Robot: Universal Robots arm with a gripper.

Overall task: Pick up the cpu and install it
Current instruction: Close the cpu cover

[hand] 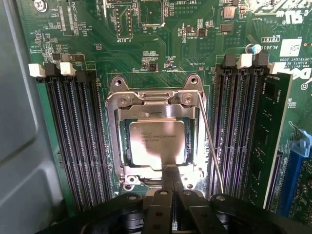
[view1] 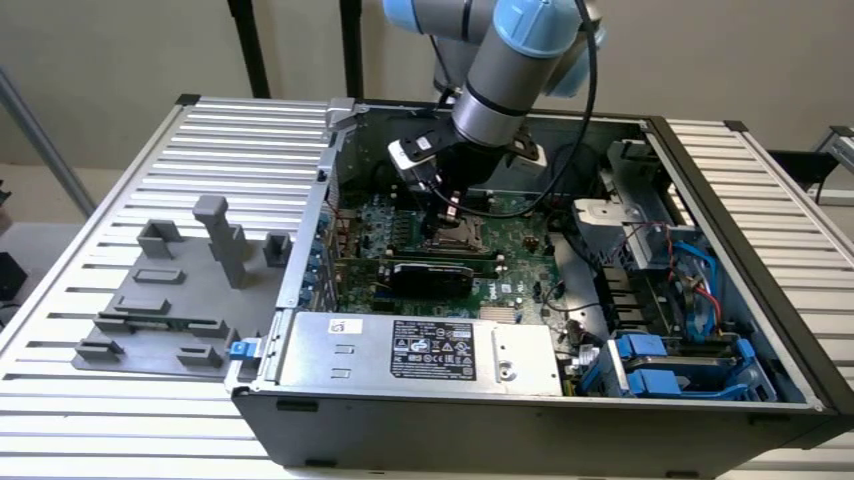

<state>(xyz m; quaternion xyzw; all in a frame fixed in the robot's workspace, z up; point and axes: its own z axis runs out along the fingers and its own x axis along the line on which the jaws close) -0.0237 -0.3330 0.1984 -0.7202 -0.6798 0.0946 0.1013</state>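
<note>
Claw: we've got the claw [hand: 171, 173] clenched, its two fingers pressed together with nothing between them. The tip is over the cpu's edge; we cannot tell if it touches.
Cpu: the cpu [hand: 156, 144] lies flat inside the socket frame [hand: 155, 100], silver top up (faint print showing).
Lever: a thin wire lever [hand: 210, 146] runs along one side of the frame.
Board: we see the green motherboard [hand: 161, 48] with black memory slots [hand: 73, 141] flanking the socket.
Arm: the arm [view1: 514, 60] reaches down into the open computer case [view1: 534, 425].
Surface: the case sits on the ribbed surface [view1: 227, 130], with a grey fixture [view1: 160, 300] on the exterior view's left.
</note>
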